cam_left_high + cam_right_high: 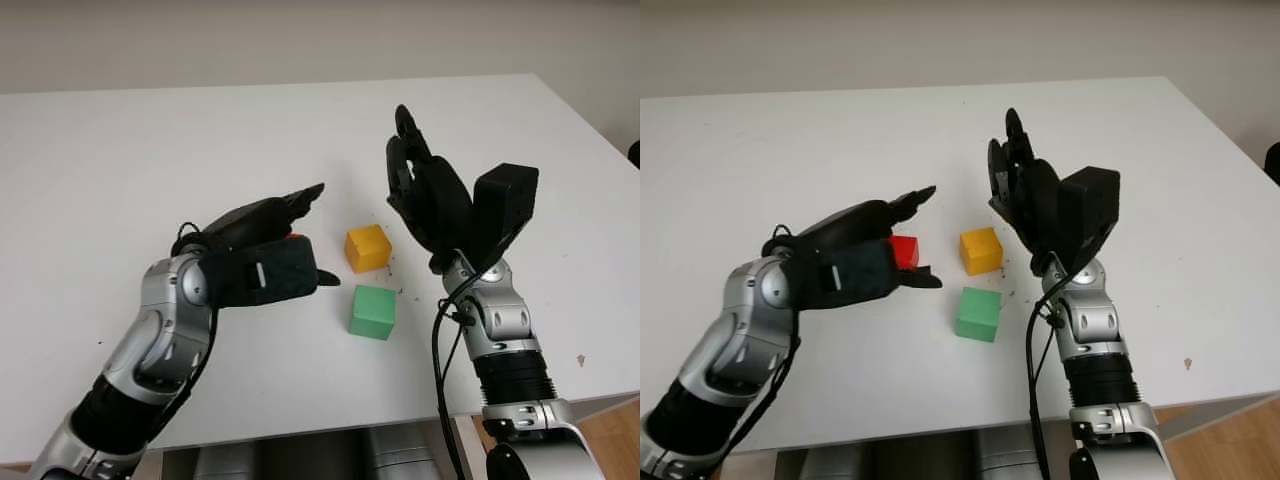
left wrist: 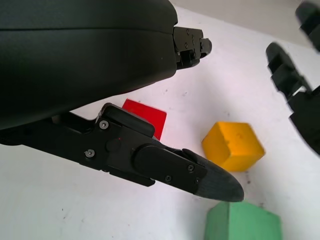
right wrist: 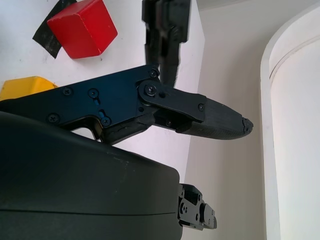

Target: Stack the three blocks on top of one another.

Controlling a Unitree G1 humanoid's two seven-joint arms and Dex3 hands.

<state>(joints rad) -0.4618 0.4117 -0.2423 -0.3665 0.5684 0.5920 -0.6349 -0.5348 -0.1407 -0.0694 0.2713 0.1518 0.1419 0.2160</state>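
Note:
Three blocks lie close together on the white table [image 1: 120,140]. The red block [image 1: 904,251] sits on the left, the yellow block [image 1: 368,247] to its right, and the green block [image 1: 373,311] nearer me. My left hand [image 1: 930,237] is open, with one finger above and the thumb in front of the red block, which it partly hides. None of its fingers press on the block. My right hand [image 1: 405,160] is open and raised just right of the yellow block, palm toward it. The left wrist view shows the red block [image 2: 147,116], the yellow block [image 2: 233,146] and the green block [image 2: 242,223].
The table's front edge [image 1: 330,430] runs well below the green block, and its right edge [image 1: 590,130] lies beyond my right arm. Small dark crumbs [image 1: 400,290] lie between the yellow and green blocks. Bare tabletop stretches behind and left of the blocks.

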